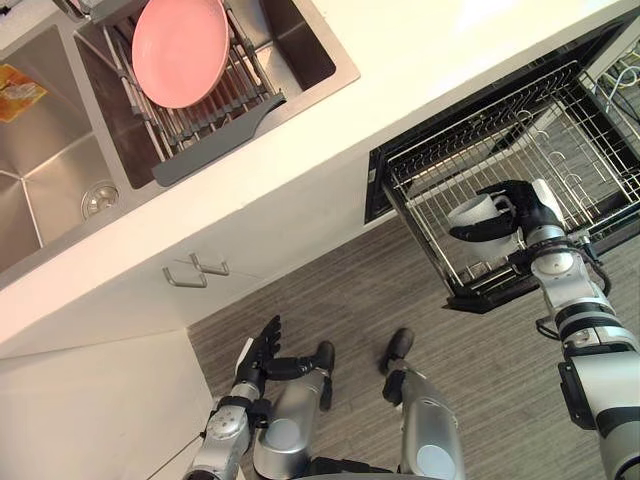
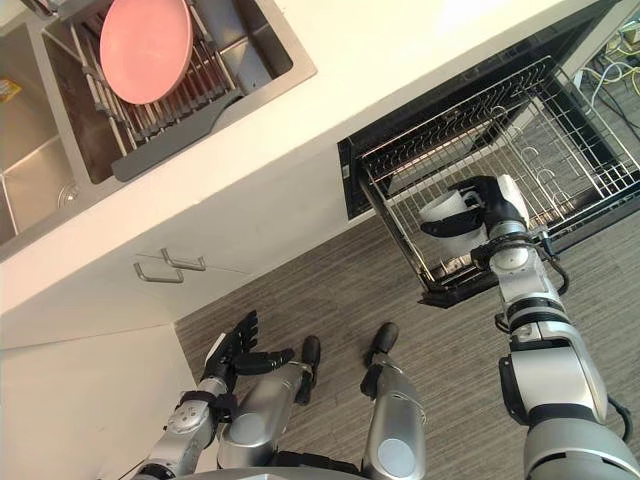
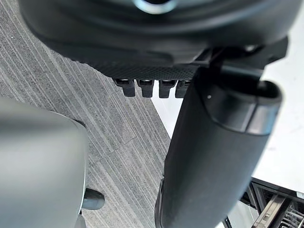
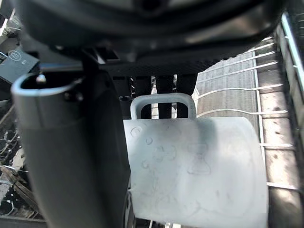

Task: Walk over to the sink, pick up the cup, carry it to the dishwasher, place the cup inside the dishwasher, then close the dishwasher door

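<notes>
A white cup (image 1: 474,218) with a handle (image 4: 163,102) is held by my right hand (image 1: 512,212), fingers and thumb curled round it, over the front part of the dishwasher's pulled-out wire rack (image 1: 560,130). The wrist view shows the cup (image 4: 199,166) lying sideways above the rack wires (image 4: 237,90). The rack juts out from the dark dishwasher opening (image 1: 378,180) under the white counter (image 1: 420,70). My left hand (image 1: 262,350) hangs low beside the white cabinet with straight fingers, holding nothing.
A steel sink (image 1: 50,170) sits in the counter at the left, with a pink plate (image 1: 180,48) on a drying rack (image 1: 215,120) across it. A cabinet handle (image 1: 195,270) shows below the counter. Grey wood floor (image 1: 350,300) lies in front.
</notes>
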You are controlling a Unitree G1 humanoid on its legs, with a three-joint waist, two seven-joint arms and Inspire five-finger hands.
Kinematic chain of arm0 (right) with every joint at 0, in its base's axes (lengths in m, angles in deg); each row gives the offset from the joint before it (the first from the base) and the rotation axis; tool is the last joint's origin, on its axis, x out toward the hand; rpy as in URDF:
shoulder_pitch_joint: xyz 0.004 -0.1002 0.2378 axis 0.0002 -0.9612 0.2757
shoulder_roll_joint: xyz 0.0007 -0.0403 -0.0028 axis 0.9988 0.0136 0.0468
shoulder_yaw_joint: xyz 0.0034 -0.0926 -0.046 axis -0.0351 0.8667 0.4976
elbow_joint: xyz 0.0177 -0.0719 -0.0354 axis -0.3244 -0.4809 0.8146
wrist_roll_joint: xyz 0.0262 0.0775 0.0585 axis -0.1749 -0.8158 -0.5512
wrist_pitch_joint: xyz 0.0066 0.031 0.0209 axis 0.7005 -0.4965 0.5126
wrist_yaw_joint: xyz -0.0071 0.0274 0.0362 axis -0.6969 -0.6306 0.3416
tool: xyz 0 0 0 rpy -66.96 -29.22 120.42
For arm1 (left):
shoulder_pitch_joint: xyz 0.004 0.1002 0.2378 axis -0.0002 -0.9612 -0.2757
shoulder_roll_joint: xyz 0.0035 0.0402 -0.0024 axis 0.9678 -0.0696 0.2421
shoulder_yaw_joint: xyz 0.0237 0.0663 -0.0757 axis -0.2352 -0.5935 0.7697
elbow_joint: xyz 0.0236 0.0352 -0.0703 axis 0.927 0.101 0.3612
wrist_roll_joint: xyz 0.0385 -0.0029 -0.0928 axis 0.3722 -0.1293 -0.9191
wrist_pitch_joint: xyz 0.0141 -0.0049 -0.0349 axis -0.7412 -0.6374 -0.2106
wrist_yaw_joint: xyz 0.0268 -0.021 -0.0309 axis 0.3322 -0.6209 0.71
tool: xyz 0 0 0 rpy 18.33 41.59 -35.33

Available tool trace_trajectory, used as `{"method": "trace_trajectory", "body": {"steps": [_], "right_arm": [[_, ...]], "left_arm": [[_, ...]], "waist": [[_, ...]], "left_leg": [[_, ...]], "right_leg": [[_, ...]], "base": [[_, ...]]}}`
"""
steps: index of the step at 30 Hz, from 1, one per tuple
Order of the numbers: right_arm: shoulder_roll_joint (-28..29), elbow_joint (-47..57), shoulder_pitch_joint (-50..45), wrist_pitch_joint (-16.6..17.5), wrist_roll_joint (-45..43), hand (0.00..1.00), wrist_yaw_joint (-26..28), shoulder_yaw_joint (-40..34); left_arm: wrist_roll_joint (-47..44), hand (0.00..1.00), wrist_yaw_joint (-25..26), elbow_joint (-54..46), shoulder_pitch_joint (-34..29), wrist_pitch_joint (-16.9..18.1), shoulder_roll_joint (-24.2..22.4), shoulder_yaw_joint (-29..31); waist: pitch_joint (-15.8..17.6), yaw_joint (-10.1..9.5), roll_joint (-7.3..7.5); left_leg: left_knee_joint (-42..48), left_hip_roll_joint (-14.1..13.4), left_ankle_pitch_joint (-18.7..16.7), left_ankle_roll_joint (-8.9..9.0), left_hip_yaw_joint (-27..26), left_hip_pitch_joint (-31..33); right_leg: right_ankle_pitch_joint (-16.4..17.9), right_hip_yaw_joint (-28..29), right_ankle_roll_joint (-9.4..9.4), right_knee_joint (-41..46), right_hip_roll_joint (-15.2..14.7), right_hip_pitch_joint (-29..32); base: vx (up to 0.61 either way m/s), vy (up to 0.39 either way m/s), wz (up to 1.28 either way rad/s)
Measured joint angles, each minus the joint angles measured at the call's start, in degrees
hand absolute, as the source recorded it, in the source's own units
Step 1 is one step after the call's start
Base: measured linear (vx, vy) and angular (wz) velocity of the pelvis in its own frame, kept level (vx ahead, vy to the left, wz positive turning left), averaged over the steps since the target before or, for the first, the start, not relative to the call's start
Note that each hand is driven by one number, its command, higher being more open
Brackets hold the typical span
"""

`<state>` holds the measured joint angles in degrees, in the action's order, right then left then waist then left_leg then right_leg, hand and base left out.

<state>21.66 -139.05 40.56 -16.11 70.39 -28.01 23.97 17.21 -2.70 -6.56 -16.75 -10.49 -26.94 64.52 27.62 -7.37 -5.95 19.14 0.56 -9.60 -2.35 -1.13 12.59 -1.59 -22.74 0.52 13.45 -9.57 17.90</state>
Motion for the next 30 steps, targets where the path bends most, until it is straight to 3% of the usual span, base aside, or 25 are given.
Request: {"method": "trace_trajectory", "body": {"steps": [8, 15, 21, 27, 29, 30], "right_arm": [[2.2, -0.5, -0.1, 0.0, -2.4, 1.00, 4.7, -0.1], [2.7, -0.1, -0.7, 1.0, -3.7, 1.00, 3.5, -2.2], [3.3, 10.3, -8.5, 2.7, -4.8, 1.00, -0.2, -6.1], [10.4, 26.2, -21.3, 4.4, -6.9, 1.00, -2.0, -9.5], [13.3, 31.0, -26.5, 4.4, -6.9, 1.00, -2.1, -9.5], [16.1, 35.9, -31.8, 4.4, -6.9, 1.00, -2.2, -9.6]], "left_arm": [[0.0, 1.00, -0.2, 0.1, 0.1, 0.0, 0.0, -0.5], [0.0, 1.00, -1.0, 0.1, 0.1, 0.0, 0.0, -0.5], [0.2, 1.00, -1.3, 0.0, -0.1, 0.0, 0.0, -0.5], [1.4, 1.00, -1.1, 1.7, -1.3, 0.0, -0.2, -0.5], [2.1, 1.00, -1.0, 2.4, -2.2, 0.0, 0.1, -0.4], [3.0, 1.00, -0.8, 3.5, -3.2, 0.1, 0.0, -0.1]], "waist": [[0.0, -0.12, 0.00], [0.0, -0.09, 0.02], [0.0, 0.59, 0.17], [-2.4, 3.25, 3.36], [-4.5, 3.62, 4.45], [-7.2, 3.83, 4.87]], "left_leg": [[1.0, -0.1, -0.1, 0.10, -0.1, 1.1], [0.9, -0.2, -0.1, 0.10, -0.1, 1.0], [-0.7, -0.7, -0.1, 0.16, -0.2, -2.5], [-3.6, -1.2, 0.0, 0.34, -1.4, -5.9], [-5.1, -1.5, 0.1, 0.43, -2.1, -7.6], [-6.6, -1.7, 0.1, 0.48, -2.9, -9.4]], "right_leg": [[-0.1, 0.2, 0.20, 0.5, 0.1, 0.9], [-0.3, 0.2, 0.24, 0.3, 0.2, 0.8], [-1.5, 0.3, -0.03, -3.4, 1.5, -3.5], [-3.4, 1.1, -0.49, -8.6, 3.0, -7.4], [-3.8, 1.6, -0.57, -10.3, 3.6, -8.8], [-4.4, 2.2, -0.76, -12.4, 4.3, -10.4]], "base": [[-0.02, 0.001, 0.00], [0.00, 0.000, 0.00], [0.01, 0.006, -0.03], [0.03, 0.016, -0.12], [0.10, 0.013, -0.19], [0.11, 0.014, -0.23]]}}
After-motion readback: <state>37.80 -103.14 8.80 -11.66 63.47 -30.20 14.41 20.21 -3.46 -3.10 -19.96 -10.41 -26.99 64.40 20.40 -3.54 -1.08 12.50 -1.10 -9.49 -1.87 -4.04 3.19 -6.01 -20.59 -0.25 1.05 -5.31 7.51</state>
